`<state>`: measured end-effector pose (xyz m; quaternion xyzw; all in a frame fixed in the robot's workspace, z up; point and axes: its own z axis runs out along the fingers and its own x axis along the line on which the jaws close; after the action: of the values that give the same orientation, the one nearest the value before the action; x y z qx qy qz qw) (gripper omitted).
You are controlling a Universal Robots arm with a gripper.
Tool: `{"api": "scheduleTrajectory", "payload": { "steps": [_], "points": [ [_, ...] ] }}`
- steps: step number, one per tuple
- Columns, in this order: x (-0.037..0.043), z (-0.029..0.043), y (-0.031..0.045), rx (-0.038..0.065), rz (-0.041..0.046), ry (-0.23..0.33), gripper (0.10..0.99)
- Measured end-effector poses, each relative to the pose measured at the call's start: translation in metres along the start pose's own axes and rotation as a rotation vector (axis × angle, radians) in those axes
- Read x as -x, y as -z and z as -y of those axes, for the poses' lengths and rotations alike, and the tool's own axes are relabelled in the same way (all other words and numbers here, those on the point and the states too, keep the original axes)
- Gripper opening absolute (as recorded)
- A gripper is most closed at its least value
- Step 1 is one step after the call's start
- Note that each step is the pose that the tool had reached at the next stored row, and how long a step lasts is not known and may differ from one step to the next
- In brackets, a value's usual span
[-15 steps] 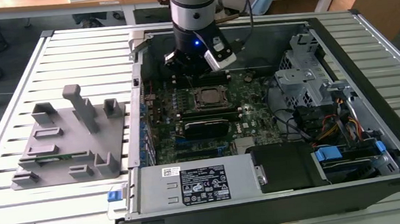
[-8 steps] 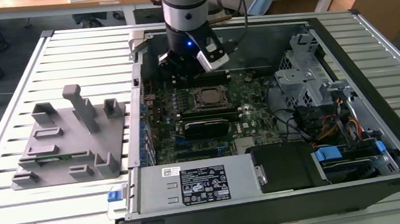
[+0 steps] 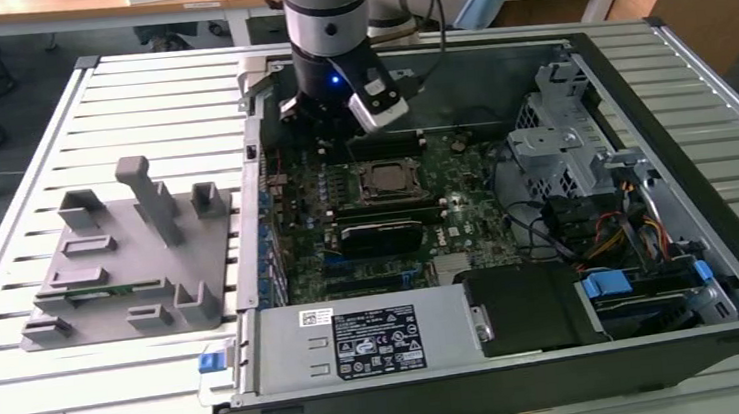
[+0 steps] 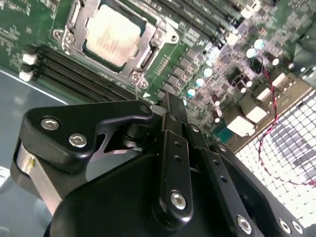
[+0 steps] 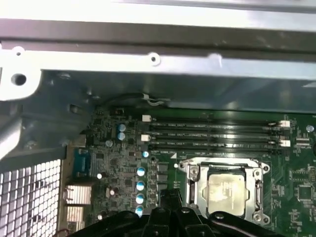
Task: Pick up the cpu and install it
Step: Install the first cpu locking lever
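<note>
The cpu [image 3: 381, 179] lies flat in its socket on the green motherboard [image 3: 468, 183] inside the open computer case, its silvery top showing in both wrist views [image 4: 112, 33] [image 5: 226, 193]. The socket's metal frame [image 5: 256, 190] surrounds it. My gripper [image 3: 330, 132] hangs above the board, just beyond the socket toward the case's far wall. It is shut with nothing in it, and its black tips [image 4: 167, 106] [image 5: 171, 196] hover over the small blue capacitors beside the socket, apart from the cpu.
A grey plastic fixture block [image 3: 133, 258] stands on the slatted table at the exterior view's left. Memory slots [image 5: 212, 133] run beside the socket. A power supply [image 3: 354, 341] fills the case's near side, and a drive cage [image 3: 564, 140] with cables sits at the right.
</note>
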<state>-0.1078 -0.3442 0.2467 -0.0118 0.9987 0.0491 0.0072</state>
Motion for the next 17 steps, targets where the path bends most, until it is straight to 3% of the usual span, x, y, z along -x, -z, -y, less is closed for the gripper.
{"api": "scheduleTrajectory", "payload": {
  "steps": [10,17],
  "points": [
    [-0.004,-0.0196,-0.0013,0.0,0.0,0.0,0.106],
    [-0.0043,-0.0246,0.0039,0.0,0.0001,0.0,0.106]
  ]
}}
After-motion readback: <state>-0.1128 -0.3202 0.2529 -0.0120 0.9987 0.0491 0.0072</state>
